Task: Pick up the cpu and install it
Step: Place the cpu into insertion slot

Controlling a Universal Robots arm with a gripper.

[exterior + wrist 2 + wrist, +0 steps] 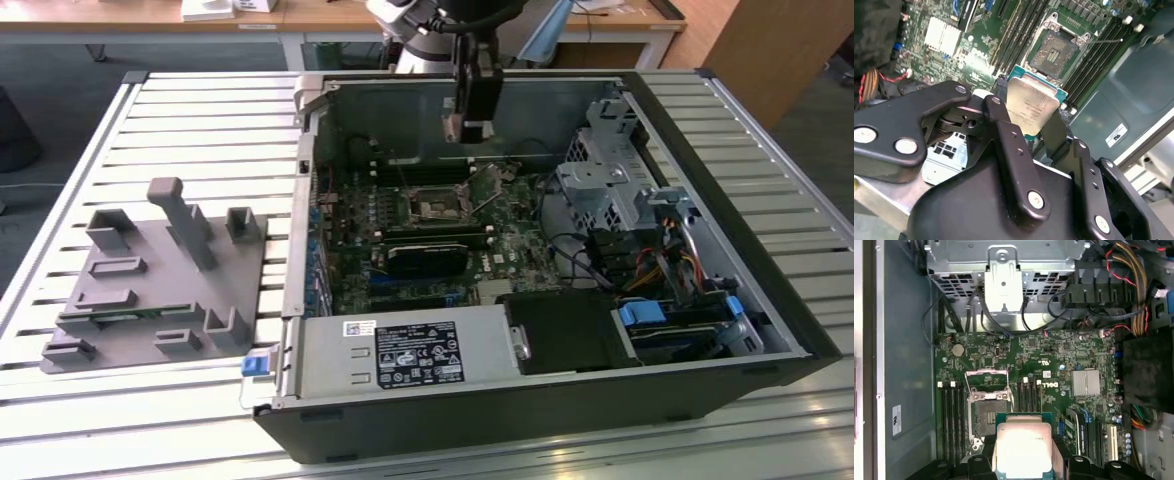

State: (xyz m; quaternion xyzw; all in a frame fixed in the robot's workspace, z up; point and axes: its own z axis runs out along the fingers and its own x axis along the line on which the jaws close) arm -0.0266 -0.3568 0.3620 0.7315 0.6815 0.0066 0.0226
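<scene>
Okay, black two-finger gripper (467,130) hangs inside the open black metal computer case (534,425), fingers (1006,140) clamped on the square silver-topped, green-rimmed cpu (1030,107). In the exterior view, the empty open motherboard socket (438,207) lies at the gripper's 6 o'clock, apart.

a lab workshop: opened computer case (534,415) on a slatted metal bench (200,130), desks (334,15) behind.

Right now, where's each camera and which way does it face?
Exterior view: off the arm, high, looking down into the open computer case; arm and gripper over the motherboard.
First wrist view: at the wrist, facing down at the motherboard; fingertips show.
Second wrist view: at the wrist, slanting along the fingers.
Both wrist views share the gripped cpu and open socket.
</scene>
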